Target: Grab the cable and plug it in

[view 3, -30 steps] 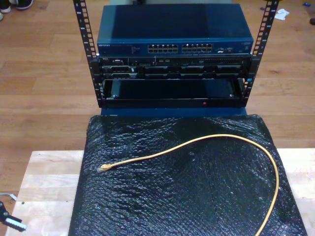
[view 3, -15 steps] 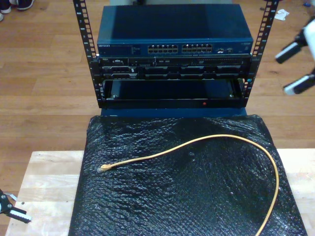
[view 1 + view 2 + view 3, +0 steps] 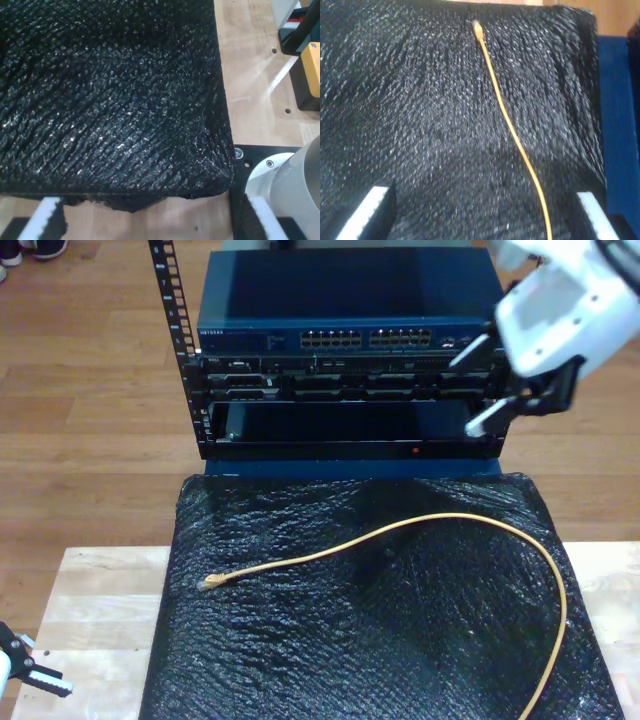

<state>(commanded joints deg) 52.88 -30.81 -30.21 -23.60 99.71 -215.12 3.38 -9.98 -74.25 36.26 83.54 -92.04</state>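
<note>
Orange cable [image 3: 400,532] (flat) on black mat [image 3: 330,640]

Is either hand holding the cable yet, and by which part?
Nothing is held. The cable lies loose on the black mat; my second hand is open above it.

Pale wooden table [image 3: 100,600], black textured mat [image 3: 380,640] spread across it, orange-yellow cable [image 3: 400,530] curving on mat

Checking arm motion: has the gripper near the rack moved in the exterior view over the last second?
Yes. My second gripper has swung in from the exterior view's right edge, now overlapping the rack front.
</note>
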